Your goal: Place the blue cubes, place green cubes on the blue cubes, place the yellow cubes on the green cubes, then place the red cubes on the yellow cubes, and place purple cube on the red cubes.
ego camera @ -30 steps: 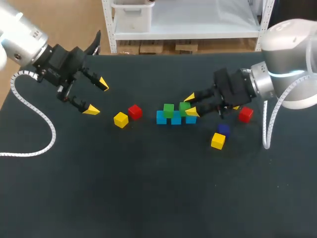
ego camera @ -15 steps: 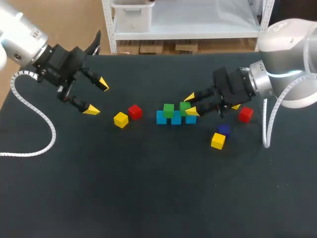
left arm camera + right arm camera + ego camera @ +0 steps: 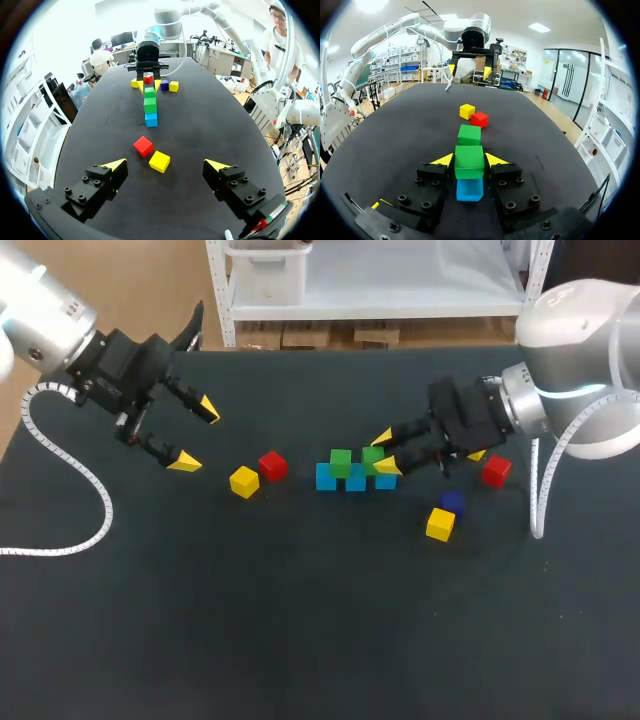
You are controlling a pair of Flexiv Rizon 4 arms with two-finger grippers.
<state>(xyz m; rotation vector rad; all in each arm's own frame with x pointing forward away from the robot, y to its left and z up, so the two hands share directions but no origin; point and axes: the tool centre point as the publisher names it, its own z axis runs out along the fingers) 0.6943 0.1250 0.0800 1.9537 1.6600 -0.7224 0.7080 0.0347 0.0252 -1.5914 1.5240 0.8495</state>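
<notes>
Head view, with wrist detail. My right gripper (image 3: pixel 384 452) is clenched on a green plastic cube (image 3: pixel 373 457), one yellow-tipped finger against each side. The cube sits atop the right end of a row of three blue cubes (image 3: pixel 355 481) near the centre of the black table (image 3: pixel 300 620). A second green cube (image 3: pixel 340 462) sits on the row at the first one's nine o'clock. My left gripper (image 3: pixel 195 435) hangs released, fingers spread wide, well off at the row's nine o'clock. Between it and the row lie a yellow cube (image 3: pixel 243 481) and a red cube (image 3: pixel 272 465), just beside each other. At the row's four o'clock lie a purple cube (image 3: pixel 451 501) and a second yellow cube (image 3: pixel 439 524). At its three o'clock lies a second red cube (image 3: pixel 495 471).
</notes>
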